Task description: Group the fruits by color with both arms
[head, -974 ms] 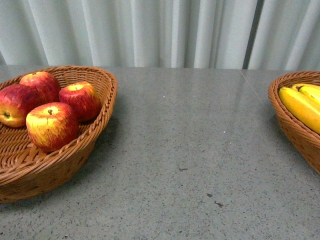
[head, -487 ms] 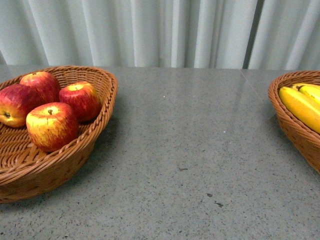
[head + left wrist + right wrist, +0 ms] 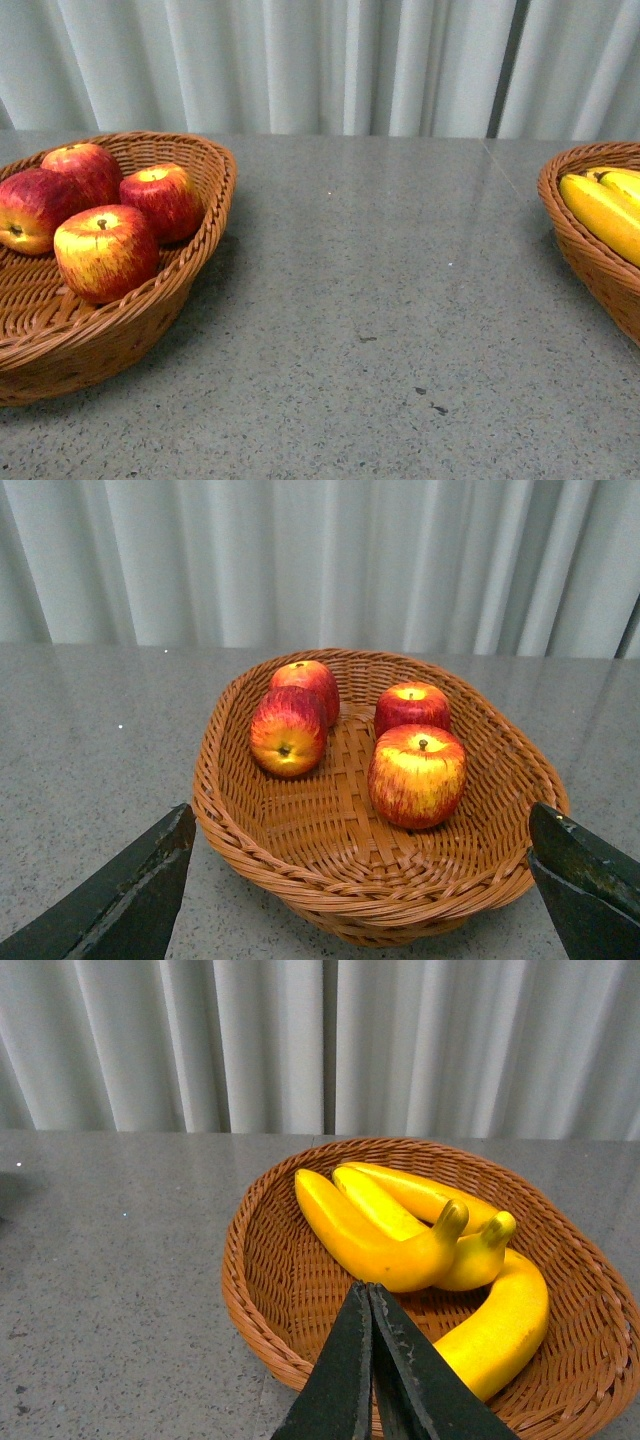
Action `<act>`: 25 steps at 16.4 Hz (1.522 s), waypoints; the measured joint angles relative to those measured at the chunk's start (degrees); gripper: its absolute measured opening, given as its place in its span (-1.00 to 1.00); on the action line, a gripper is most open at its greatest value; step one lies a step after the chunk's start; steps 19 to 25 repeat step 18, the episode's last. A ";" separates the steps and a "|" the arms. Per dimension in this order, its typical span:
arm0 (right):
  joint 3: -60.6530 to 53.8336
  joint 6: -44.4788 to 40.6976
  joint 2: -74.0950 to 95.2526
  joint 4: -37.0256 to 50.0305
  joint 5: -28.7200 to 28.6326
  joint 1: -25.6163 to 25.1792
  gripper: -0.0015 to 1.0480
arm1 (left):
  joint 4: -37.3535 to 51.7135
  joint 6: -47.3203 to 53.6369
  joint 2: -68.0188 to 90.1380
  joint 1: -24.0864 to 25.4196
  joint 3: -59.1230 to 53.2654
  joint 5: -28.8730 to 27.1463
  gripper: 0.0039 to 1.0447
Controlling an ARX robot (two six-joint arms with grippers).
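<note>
Grey speckled counter point(image 3: 400, 300), pale pleated curtain point(image 3: 330, 60) behind it.

Left hand point(image 3: 360, 880): released, jaws spread wide; only the two dark fingertips point(image 3: 130, 900) show, at the picture's lower corners. It holds nothing and hangs above the near rim of the left basket point(image 3: 300, 880), touching nothing.

Right hand point(image 3: 368, 1360): clenched, fingers pressed flat together with nothing between them. It hangs over the near part of the right basket point(image 3: 250, 1290), in front of the bananas point(image 3: 370, 1235).

Left basket, wrist view: four red-and-yellow apples. Near apple point(image 3: 417, 777) stands upright, stem up, on the woven floor. Just behind it, a smaller apple point(image 3: 411, 706), also upright. Across the basket, a tipped apple point(image 3: 288, 732) lies with its end facing the camera, touching a far apple point(image 3: 307, 677) behind it. Front view gives the same basket at the counter's left edge, the four apples bunched in it.

Right basket, wrist view: bananas heaped together and touching, brownish tips pointing up near the middle; I count at least three. One long banana point(image 3: 500, 1325) curves along the near side. Front view shows this basket at the right edge, partly cut off. The two baskets stand well apart, bare counter between them.
</note>
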 joint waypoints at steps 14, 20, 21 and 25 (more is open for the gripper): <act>0.00 0.13 0.00 0.00 0.00 0.00 0.87 | 0.00 0.00 0.00 0.00 0.00 0.00 0.88; 0.00 0.13 0.00 0.00 0.00 0.00 0.87 | 0.00 0.00 0.00 0.00 0.00 0.00 0.88; 0.00 0.13 0.00 0.00 0.00 0.00 0.87 | 0.00 0.00 0.00 0.00 0.00 0.00 0.88; 0.00 0.13 0.00 0.00 0.00 0.00 0.87 | 0.00 0.00 0.00 0.00 0.00 0.00 0.88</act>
